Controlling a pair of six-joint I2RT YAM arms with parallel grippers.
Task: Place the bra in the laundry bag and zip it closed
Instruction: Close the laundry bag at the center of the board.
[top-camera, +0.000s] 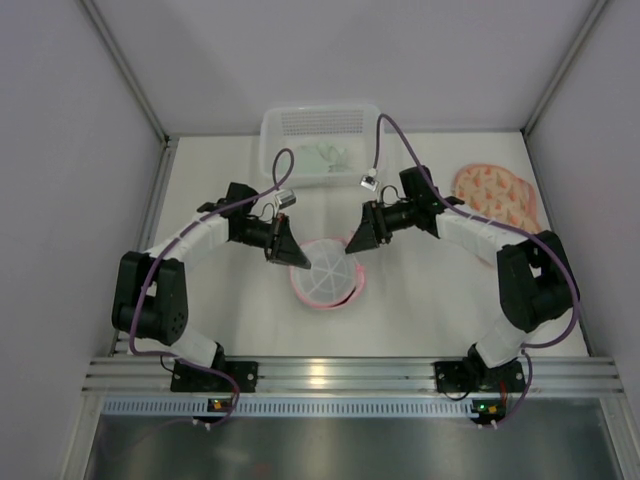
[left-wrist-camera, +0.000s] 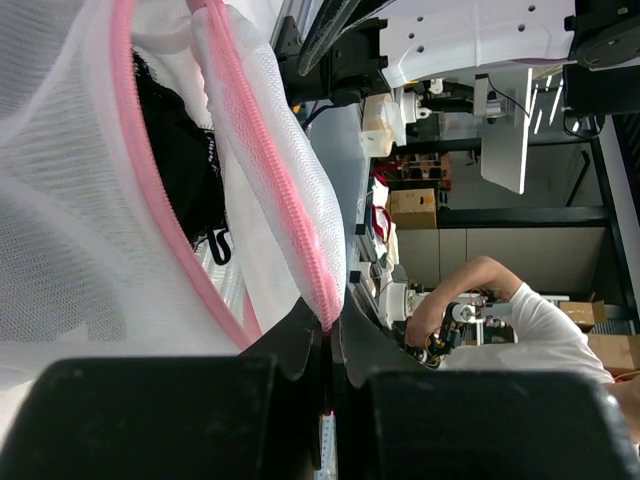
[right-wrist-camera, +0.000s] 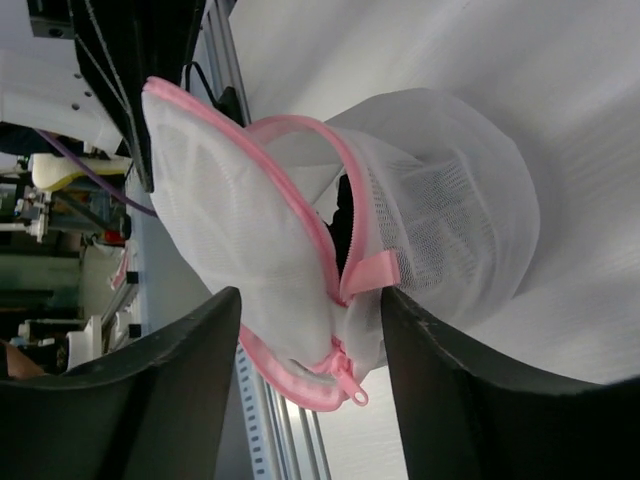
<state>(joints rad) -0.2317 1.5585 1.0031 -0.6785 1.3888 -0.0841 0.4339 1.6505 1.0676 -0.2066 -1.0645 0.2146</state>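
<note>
Zipping step: bra (left-wrist-camera: 185, 150) lies inside bag (top-camera: 322, 278); left gripper (left-wrist-camera: 330, 325) clenched on bag's pink rim (left-wrist-camera: 300, 230), right gripper (right-wrist-camera: 310, 300) released astride bag's zip pull (right-wrist-camera: 348, 382). Best practice: hold rim taut, pinch pull squarely, draw it round the rim.

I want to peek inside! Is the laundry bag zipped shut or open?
Open. The laundry bag gapes, its pink zipper unjoined, dark bra showing inside.

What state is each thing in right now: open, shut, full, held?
laundry bag: partly unzipped, flap gaping.
bra: inside the laundry bag.
zipper pull: hanging free, ungripped.
left gripper: shut on the bag's pink zipper edge.
right gripper: open, astride the bag.
basket: upright, holding something pale.
</note>
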